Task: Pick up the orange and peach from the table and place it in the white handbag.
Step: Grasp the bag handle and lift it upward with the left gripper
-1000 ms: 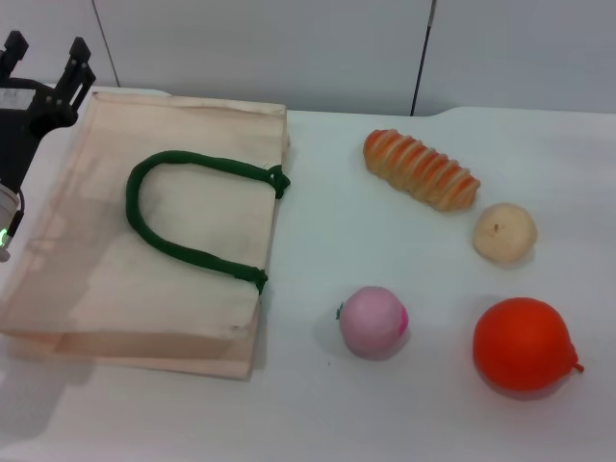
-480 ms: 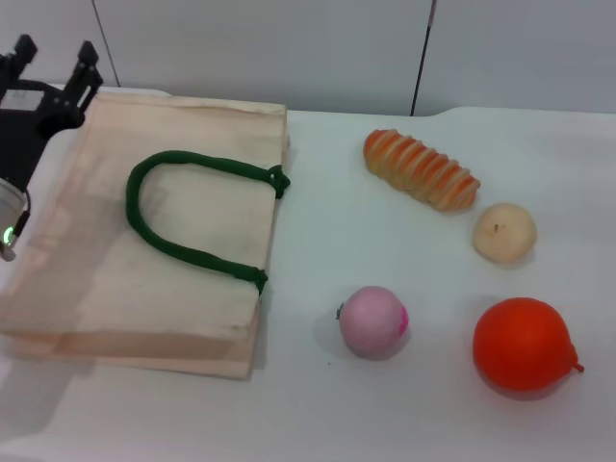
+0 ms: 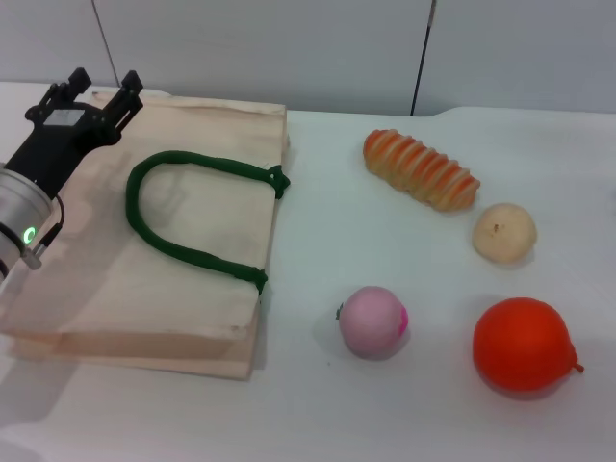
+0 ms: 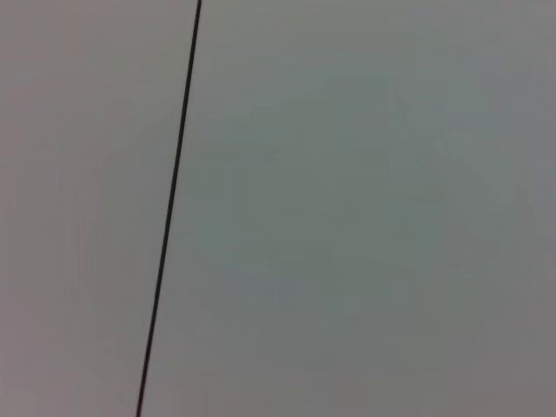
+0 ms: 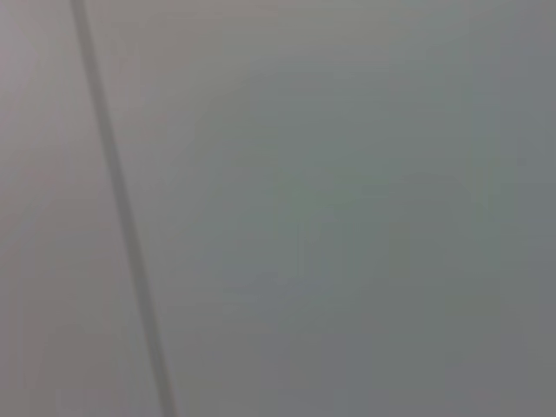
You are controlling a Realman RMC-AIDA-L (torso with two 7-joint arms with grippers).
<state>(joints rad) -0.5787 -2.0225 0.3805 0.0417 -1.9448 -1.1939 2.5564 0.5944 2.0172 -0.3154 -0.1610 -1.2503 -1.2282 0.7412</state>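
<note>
Red-orange orange (image 3: 523,345), pink-lilac peach (image 3: 372,321), cream handbag (image 3: 144,279) with green handles (image 3: 183,245).

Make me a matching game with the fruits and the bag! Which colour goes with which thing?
Things:
1. orange
2. peach
3. white handbag
4. handbag's rope handle

Colours:
A. dark green
B. pale pink with a bright pink spot
C. cream-beige
D. glossy red-orange

Pairs: 1-D, 2-B, 3-C, 4-A
</note>
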